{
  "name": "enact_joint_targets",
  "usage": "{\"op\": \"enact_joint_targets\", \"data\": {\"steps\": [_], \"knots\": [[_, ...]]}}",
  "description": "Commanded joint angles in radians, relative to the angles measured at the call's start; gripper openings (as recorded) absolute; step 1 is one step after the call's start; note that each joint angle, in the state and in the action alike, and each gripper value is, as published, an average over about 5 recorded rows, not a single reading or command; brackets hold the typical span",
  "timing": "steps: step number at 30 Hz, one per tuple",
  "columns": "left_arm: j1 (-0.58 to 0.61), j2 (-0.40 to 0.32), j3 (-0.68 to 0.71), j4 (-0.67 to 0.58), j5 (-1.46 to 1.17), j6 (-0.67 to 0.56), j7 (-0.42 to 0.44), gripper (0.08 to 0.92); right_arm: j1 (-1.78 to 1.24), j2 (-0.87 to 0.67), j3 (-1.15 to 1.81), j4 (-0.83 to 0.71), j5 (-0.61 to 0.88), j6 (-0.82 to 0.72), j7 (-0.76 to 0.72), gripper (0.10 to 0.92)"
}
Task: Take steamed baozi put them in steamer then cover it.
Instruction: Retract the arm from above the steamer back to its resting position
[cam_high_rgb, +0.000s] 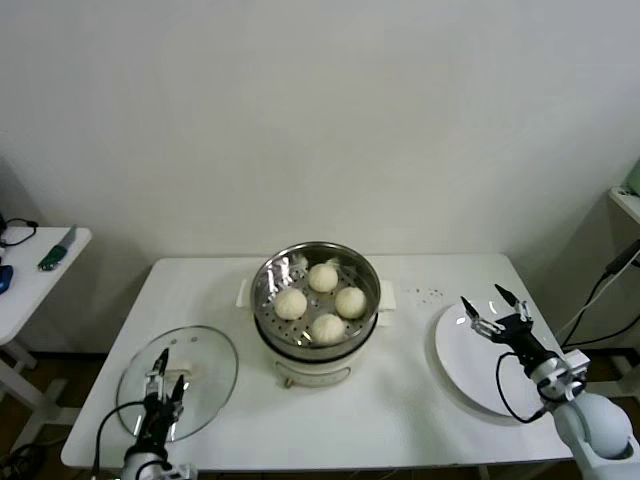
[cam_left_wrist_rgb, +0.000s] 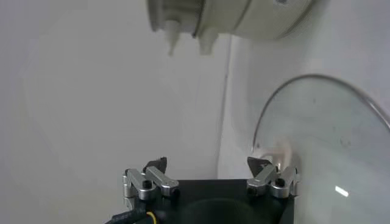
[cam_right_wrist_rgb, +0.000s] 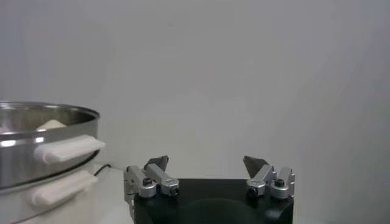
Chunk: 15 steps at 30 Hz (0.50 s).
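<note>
Buns (cam_high_rgb: 320, 296) — smooth, domed — fill shiny steamer (cam_high_rgb: 268, 310).

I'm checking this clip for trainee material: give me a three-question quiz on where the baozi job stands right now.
1. True or false: all four steamed baozi already lie in the steamer.
2. Where is the glass lid? A) on the steamer B) flat on the table, on the robot's left C) on the white plate
3. Fill in: the left gripper stands over the lid, the right gripper over the plate, and both are ____.

Key: 1 true; 2 B; 3 open, holding nothing.
</note>
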<state>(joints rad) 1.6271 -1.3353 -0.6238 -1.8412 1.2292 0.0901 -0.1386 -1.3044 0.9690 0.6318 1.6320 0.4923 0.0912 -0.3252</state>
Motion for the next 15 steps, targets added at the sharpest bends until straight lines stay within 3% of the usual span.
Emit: {"op": "enact_joint_targets", "data": {"steps": [1,15], "knots": [[-0.113,-0.011,-0.02,0.184,0.151,-0.027,-0.011,0.823,-0.069,0.052,0.067,0.005,-0.05,0.001,-0.008,0.823],[-0.197,0.009,-0.032,0.259,0.146,-0.021,-0.047,0.823,-0.095,0.083,0.084,0.004,-0.093,0.008,-0.021,0.823]]}}
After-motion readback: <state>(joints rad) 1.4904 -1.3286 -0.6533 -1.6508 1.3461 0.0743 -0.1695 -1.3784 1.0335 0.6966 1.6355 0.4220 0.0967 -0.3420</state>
